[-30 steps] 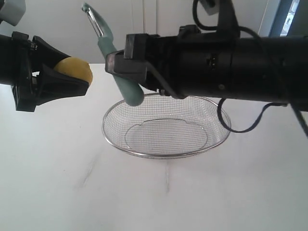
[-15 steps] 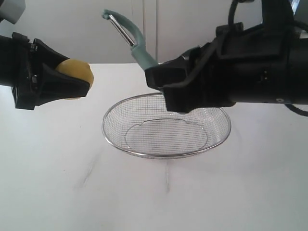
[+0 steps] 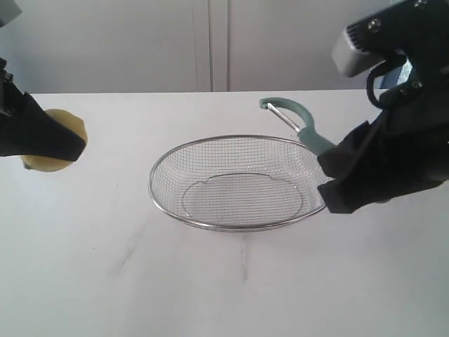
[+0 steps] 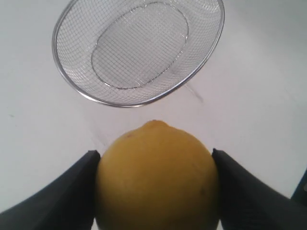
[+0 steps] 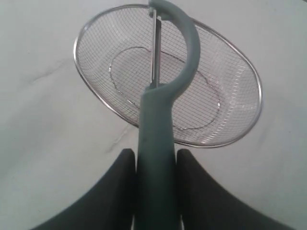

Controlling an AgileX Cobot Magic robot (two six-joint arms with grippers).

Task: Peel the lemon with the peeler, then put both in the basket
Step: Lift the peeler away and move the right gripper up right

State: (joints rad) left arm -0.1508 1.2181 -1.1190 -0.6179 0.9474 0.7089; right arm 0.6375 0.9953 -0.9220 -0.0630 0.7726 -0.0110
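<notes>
— Look at the left claw [image 4: 154,160]. Open or shut?
— Clenched on the lemon [image 4: 156,196], one pad on each side. Leaves the front bare for a blade.
— And the right claw [image 5: 156,155]?
— Squeezing the peeler [image 5: 154,110] low on its fat handle. Keeps the loop and blade free.
— Where, then?
— Holds the lemon up in the air, far out left, well apart from the basket [image 3: 238,227]. Aims the peeler's head at the basket from near its right rim.
— Same as a second ago?
— No. Back then, held close together, high above the basket, peeler head pointing up. Now pulled wide apart, both lower.
— Peeled yet?
— Cannot tell; no bare patch to see. Nothing yet inside the basket on the counter [image 3: 140,281].
</notes>
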